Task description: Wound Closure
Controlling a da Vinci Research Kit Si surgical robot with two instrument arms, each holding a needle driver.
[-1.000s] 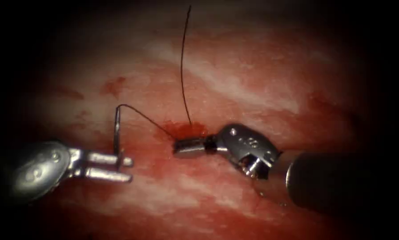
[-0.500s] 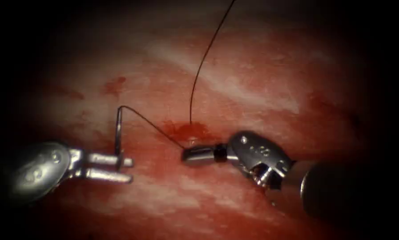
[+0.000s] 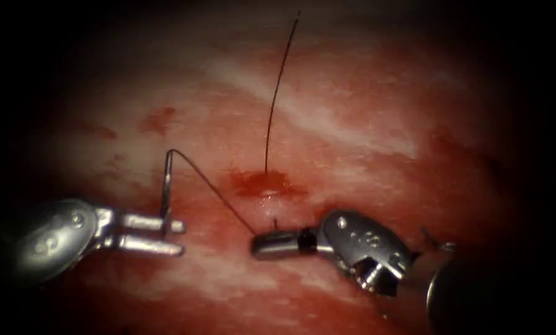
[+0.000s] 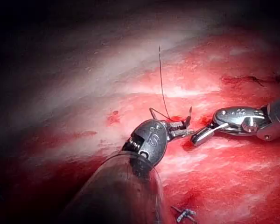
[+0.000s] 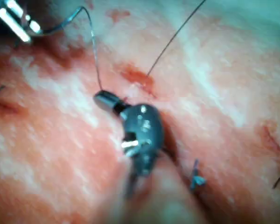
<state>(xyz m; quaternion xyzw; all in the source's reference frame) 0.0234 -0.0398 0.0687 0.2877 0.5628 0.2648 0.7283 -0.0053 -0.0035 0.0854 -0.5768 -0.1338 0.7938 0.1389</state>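
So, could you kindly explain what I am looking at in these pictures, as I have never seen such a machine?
This is a surgical practice robot with two thin arms, each ending in a small pincer. The wide picture is taken by an endoscope above the tissue, a piece of pork belly. The other two look along each arm's shaft from close by. The left pincer holds the curved needle near the end away from the thread. The needle stands upright, out of the tissue, left of the cut. The thread runs from the needle's top to the right pincer, which is shut on it. Another strand rises from the red fluid at the cut.
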